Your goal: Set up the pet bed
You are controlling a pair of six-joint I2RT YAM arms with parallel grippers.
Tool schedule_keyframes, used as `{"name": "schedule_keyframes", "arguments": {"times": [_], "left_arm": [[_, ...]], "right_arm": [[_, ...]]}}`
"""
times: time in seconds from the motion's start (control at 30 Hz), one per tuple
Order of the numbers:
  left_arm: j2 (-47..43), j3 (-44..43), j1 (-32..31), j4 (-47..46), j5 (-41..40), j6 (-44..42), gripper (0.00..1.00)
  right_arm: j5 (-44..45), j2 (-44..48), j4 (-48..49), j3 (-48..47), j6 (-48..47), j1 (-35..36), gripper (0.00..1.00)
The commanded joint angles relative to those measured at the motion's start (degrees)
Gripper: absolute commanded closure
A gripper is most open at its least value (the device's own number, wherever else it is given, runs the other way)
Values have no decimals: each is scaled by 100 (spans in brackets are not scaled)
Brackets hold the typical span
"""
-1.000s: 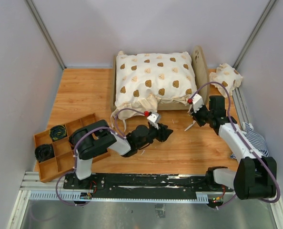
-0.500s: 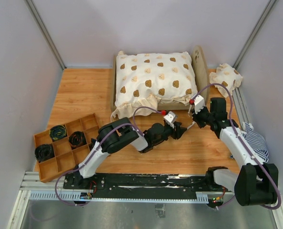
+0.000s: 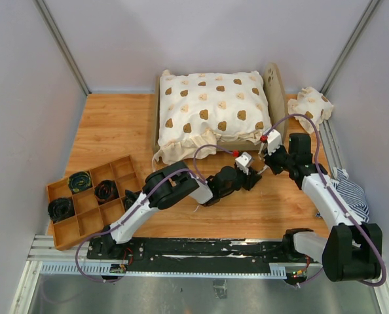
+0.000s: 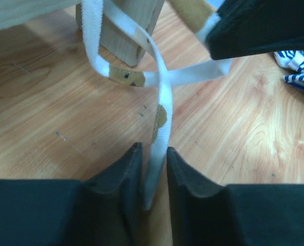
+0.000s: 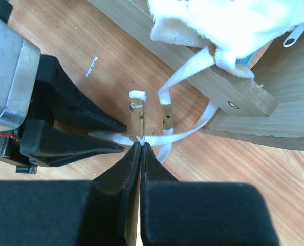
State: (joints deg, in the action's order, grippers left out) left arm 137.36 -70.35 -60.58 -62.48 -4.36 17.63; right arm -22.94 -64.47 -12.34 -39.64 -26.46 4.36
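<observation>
The pet bed (image 3: 274, 85) stands at the back centre under a cream bear-print cover (image 3: 211, 108). White tie straps (image 4: 162, 97) with brown patches hang at its near right leg (image 4: 126, 36). My left gripper (image 4: 153, 148) is open by a narrow gap, with one strap's end lying between its fingers, against the left one. My right gripper (image 5: 142, 145) is shut, pinching a strap (image 5: 193, 130) near its free end, just in front of the bed rail (image 5: 208, 77). The two grippers are close together.
A small bear-print pillow (image 3: 310, 104) lies at the back right. Blue-and-white striped fabric (image 3: 348, 186) lies by the right arm. A wooden divided tray (image 3: 83, 226) with dark coiled items sits at the front left. Grey walls close in both sides.
My left arm has reached right to the bed's near right corner, and its jaws have narrowed around a strap. The right gripper has stayed shut in place.
</observation>
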Motion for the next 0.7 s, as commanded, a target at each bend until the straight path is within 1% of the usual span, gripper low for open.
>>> {"name": "schedule_keyframes", "arguments": {"times": [0.0, 0.07, 0.1, 0.2, 0.4, 0.67], "left_arm": [[138, -17, -51, 35, 0, 5, 79], [78, 102, -56, -66, -19, -9, 94], [37, 181, -53, -119, -28, 7, 99], [-176, 457, -54, -268, 2, 180, 100], [-502, 1014, -59, -758, 131, 657, 100], [-537, 1121, -59, -792, 95, 686, 100]], "right_arm": [[49, -31, 189, 79, 132, -100, 100], [178, -20, 241, 101, 105, -98, 100], [227, -10, 291, 108, 66, -98, 100], [367, -2, 611, 163, -77, -100, 100], [752, -275, 1756, 458, -303, -93, 100], [1292, -298, 2239, 721, -265, -94, 100]]}}
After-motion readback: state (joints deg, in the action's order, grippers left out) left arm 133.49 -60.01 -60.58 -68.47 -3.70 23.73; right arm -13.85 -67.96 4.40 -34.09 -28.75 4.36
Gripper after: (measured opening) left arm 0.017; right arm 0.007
